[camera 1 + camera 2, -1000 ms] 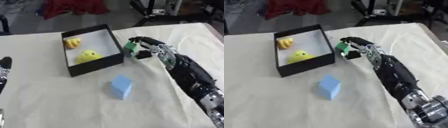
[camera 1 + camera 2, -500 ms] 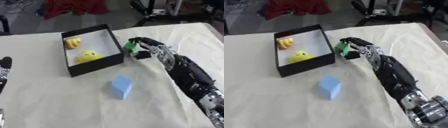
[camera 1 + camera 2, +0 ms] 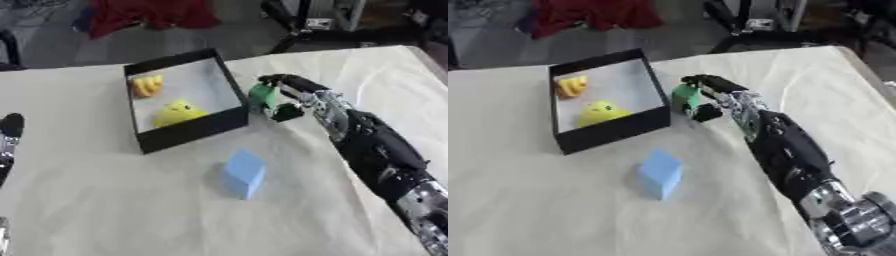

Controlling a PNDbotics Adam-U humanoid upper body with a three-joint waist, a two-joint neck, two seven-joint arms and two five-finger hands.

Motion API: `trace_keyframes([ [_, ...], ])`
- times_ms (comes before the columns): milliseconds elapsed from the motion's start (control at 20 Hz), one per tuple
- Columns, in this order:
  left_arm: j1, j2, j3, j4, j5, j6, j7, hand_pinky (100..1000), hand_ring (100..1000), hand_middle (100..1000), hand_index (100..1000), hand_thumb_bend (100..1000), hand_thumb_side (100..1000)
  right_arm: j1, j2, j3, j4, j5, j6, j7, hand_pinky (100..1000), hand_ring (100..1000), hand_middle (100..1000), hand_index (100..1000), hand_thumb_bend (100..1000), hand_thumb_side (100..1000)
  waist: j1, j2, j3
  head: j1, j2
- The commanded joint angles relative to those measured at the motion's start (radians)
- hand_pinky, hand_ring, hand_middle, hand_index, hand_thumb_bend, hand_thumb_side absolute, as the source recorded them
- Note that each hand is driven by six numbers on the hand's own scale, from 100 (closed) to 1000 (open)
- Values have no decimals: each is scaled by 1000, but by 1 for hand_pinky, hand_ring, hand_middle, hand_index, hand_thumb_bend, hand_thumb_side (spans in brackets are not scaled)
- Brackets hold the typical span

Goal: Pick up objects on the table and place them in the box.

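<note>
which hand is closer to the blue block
Right. The right hand is just beyond the blue block, beside the box, curled round a green thing. The left hand sits at the table's far left edge.

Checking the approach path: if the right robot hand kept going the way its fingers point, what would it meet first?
Probably the near right wall of the black cardboard box; the right robot hand, curled on a small green object, points at it.

We look down from the head through both eyes, facing forward over the table (image 3: 105, 210). Both views share the black box (image 3: 188, 131), blue block (image 3: 659, 173) and right hand (image 3: 289, 97); the left hand (image 3: 9, 137) edges only the left eye view.
</note>
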Motion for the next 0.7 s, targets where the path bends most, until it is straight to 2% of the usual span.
trace_keyframes([
  [50,-15,5,6,-21,-2,-1,-1,669,590,608,805,781,689,-12,-7,-9,-3,4,18,-45,813,835,580,959,100,100,14,6,2,-3,-2],
  [150,-15,5,6,-21,-2,-1,0,669,590,608,805,781,689,-9,-7,-9,-6,-4,26,-94,801,812,523,945,100,100,13,6,2,-3,-2],
  [450,-15,5,6,-21,-2,-1,1,669,590,608,805,780,689,-8,-10,-7,-20,-47,30,-217,788,788,478,922,100,100,13,4,1,-2,-2],
  [700,-13,6,7,-21,-2,-1,2,668,590,608,805,780,689,-10,-20,3,-58,-95,29,-242,787,785,462,914,100,100,13,1,-2,-1,-2],
])
